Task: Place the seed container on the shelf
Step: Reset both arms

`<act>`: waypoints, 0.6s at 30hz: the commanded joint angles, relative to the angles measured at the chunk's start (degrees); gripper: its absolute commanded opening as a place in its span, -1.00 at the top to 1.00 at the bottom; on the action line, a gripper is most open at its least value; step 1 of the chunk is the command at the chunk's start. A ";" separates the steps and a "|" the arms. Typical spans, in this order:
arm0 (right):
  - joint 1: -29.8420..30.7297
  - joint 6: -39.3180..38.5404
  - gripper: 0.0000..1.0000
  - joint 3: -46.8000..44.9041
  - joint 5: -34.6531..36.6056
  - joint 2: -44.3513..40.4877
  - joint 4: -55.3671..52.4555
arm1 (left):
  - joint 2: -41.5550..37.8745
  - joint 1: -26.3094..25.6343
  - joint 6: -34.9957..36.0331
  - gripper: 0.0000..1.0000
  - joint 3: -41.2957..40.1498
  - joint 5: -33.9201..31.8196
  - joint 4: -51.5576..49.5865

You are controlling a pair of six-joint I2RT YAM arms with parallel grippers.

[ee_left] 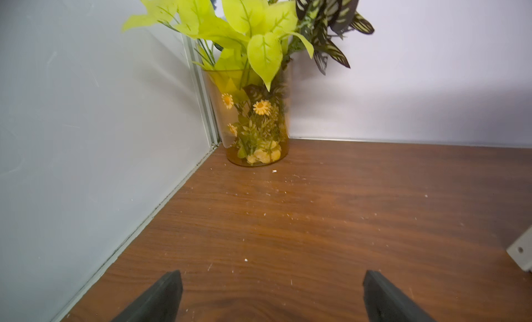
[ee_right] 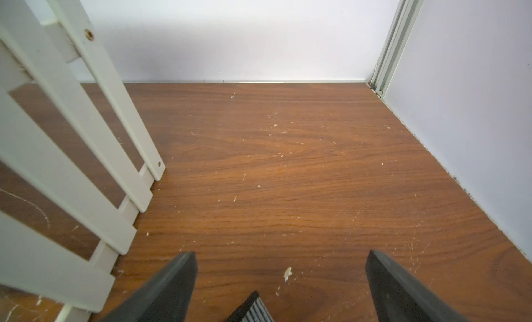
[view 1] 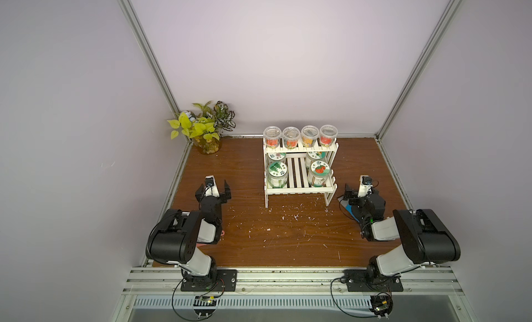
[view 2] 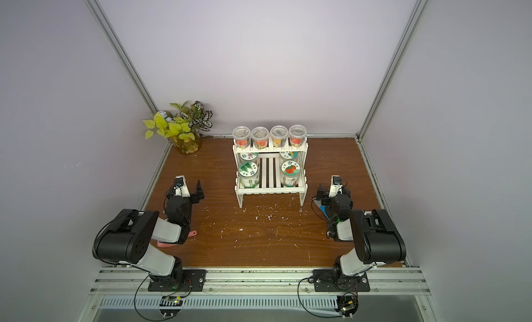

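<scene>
The white slatted shelf (view 1: pixel 300 191) (view 2: pixel 270 189) stands mid-table near the back wall. Several clear seed containers (view 1: pixel 290 137) (view 2: pixel 260 137) line its upper tier. Several jars with pictured lids (view 1: pixel 277 173) (view 2: pixel 249 172) stand at both ends of the lower tier, whose middle slats are bare. My left gripper (view 1: pixel 213 188) (view 2: pixel 184 188) (ee_left: pixel 272 277) is open over bare wood, left of the shelf. My right gripper (view 1: pixel 361 189) (view 2: pixel 333 189) (ee_right: pixel 282 257) is open just right of the shelf's side frame (ee_right: pixel 72 133). Neither holds anything.
A vase of artificial plants (view 1: pixel 205 145) (ee_left: pixel 256 119) fills the back left corner. A blue and grey flat thing (view 1: pixel 349 212) (ee_right: pixel 253 309) lies under the right arm, and a pink thing (view 2: pixel 193 234) under the left. White flecks litter the table in front of the shelf.
</scene>
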 commanded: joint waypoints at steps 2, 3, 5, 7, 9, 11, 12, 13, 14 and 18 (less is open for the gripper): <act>0.13 -0.73 -0.98 0.49 0.20 -0.10 5.27 | 0.12 0.57 -1.31 -0.99 0.26 -2.75 0.89; 0.13 -0.73 -0.98 0.45 0.24 -0.05 5.32 | 0.11 0.49 -1.37 -0.99 0.15 -2.67 0.98; 0.20 -0.73 -0.98 0.42 0.17 -0.13 5.26 | 0.13 0.49 -1.34 -0.99 0.19 -2.66 0.94; 0.27 -0.82 -0.98 0.27 0.51 -0.13 5.49 | 0.11 0.48 -1.35 -0.99 0.15 -2.66 0.97; 0.63 -0.93 -0.98 0.17 1.37 -0.13 5.73 | 0.26 -0.32 -0.53 -0.99 0.32 -3.53 0.94; 2.43 -2.66 -0.98 -1.19 2.47 -0.31 8.22 | 0.47 -0.75 -0.10 -0.99 0.42 -4.08 1.26; 2.83 -3.64 -0.98 -2.16 1.49 -0.22 10.22 | 0.54 -0.75 -0.13 -0.99 0.44 -4.10 1.24; 2.93 -4.07 -0.98 -2.76 0.62 -0.30 11.07 | 0.49 -0.73 -0.11 -0.99 0.42 -4.11 1.26; 2.86 -4.48 -0.98 -3.25 -0.55 -0.40 11.83 | 0.55 -0.74 -0.09 -0.99 0.49 -4.08 1.26; 2.80 -2.00 -0.98 -0.57 5.48 -0.13 6.87 | 0.52 -0.75 -0.10 -0.99 0.50 -4.09 1.26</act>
